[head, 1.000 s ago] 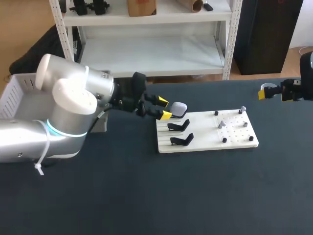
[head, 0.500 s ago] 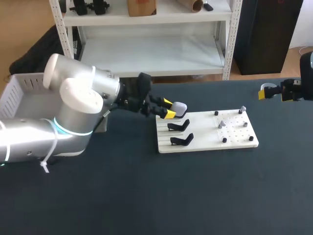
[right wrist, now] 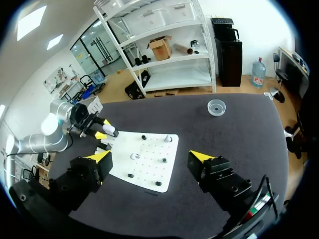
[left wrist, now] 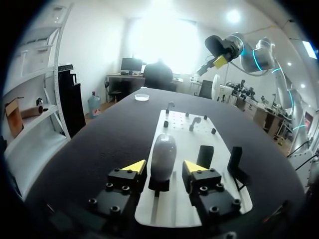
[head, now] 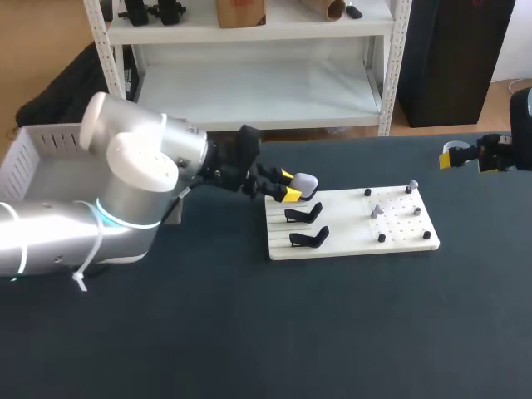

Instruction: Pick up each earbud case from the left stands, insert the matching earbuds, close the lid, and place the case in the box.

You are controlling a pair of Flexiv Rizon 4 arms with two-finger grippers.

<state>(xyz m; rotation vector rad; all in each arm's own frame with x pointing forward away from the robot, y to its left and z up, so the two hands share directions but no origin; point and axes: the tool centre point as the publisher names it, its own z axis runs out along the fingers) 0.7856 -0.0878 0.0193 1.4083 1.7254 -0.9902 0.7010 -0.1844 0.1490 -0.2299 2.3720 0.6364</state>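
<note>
Early on: left claw is straddling the earbud case, apart, not gripping yet; right claw is hanging apart, empty; pickup, earbud inserting, lid closing, boxing all remaining.

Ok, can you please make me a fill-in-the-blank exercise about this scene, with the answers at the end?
1. The left gripper has the grey ___ between its open fingers.
2. Next to it, ___ black stands are empty.
3. The right gripper is open and holds ___.
4. The stands are on a board whose colour is ___.

Missing words: case; two; nothing; white
</note>
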